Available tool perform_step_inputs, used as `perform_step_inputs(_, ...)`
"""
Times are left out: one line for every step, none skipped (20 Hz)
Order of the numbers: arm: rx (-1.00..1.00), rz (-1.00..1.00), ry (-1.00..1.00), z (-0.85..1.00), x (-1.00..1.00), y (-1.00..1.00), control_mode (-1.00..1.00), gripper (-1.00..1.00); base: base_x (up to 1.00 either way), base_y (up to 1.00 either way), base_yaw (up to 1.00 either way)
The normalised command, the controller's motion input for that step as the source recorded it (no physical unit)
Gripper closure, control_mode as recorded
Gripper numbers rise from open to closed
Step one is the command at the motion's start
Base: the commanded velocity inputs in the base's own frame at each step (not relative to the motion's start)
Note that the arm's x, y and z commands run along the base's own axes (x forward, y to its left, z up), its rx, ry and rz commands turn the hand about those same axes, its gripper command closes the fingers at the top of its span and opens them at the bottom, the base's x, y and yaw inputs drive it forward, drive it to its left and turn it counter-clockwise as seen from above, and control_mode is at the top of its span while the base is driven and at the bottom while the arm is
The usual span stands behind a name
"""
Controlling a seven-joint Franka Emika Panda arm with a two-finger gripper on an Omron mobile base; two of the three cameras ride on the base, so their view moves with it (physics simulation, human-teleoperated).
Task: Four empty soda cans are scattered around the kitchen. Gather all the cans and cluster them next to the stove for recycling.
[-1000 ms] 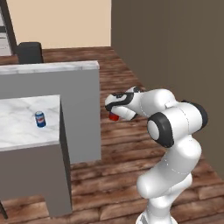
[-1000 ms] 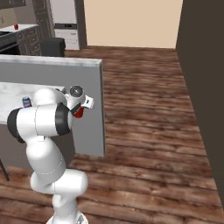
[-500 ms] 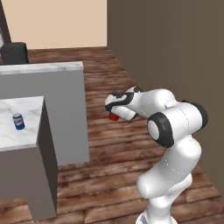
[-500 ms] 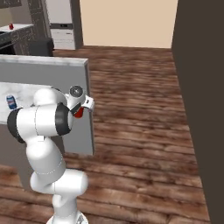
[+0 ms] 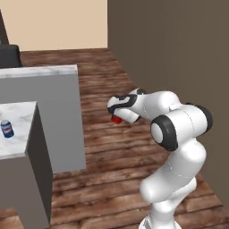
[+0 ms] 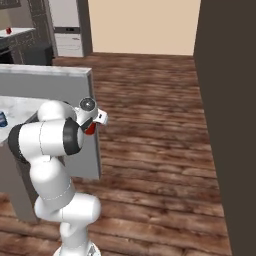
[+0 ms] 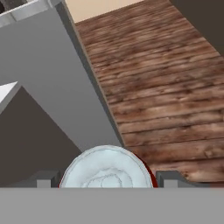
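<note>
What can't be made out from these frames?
- Red can in the jaws: hand view shows just its silvery top, cut by the bottom edge; in the left base view the hand covers most of it.
- Blue can on the marble counter: label too small to read.
- Stove: whether any frame includes it is unclear.

red soda can [image 7: 107, 168] between jaws, blue can [image 5: 6, 129] on counter

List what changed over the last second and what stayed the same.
The whole scene slid left in both base views, so the base has moved, not the things. The gripper stays shut on the red can, carried in the same pose above the wood floor. The blue can rests on the marble counter as before.
</note>
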Motion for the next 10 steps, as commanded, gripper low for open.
perform_step_inputs(0.00,0.00,0.00,0.00,0.00,0.00,1.00,1.00,0.59,-0.17,-0.01)
perform_step_inputs(0.00,0.00,0.00,0.00,0.00,0.00,1.00,1.00,0.61,-0.15,-0.02)
perform_step_inputs(0.00,0.00,0.00,0.00,0.00,0.00,1.00,1.00,0.55,-0.17,-0.02)
perform_step_inputs(0.00,0.00,0.00,0.00,0.00,0.00,1.00,1.00,0.53,-0.15,-0.02)
perform_step_inputs(0.00,0.00,0.00,0.00,0.00,0.00,1.00,1.00,0.54,-0.16,-0.03)
perform_step_inputs(0.00,0.00,0.00,0.00,0.00,0.00,1.00,1.00,0.50,-0.19,-0.03)
perform_step_inputs(0.00,0.00,0.00,0.00,0.00,0.00,1.00,1.00,0.51,-0.21,-0.03)
perform_step_inputs(0.00,0.00,0.00,0.00,0.00,0.00,1.00,1.00,0.48,-0.26,-0.01)
perform_step_inputs(0.00,0.00,0.00,0.00,0.00,0.00,1.00,1.00,0.44,-0.29,-0.01)
perform_step_inputs(0.00,0.00,0.00,0.00,0.00,0.00,1.00,1.00,0.38,-0.34,0.00)
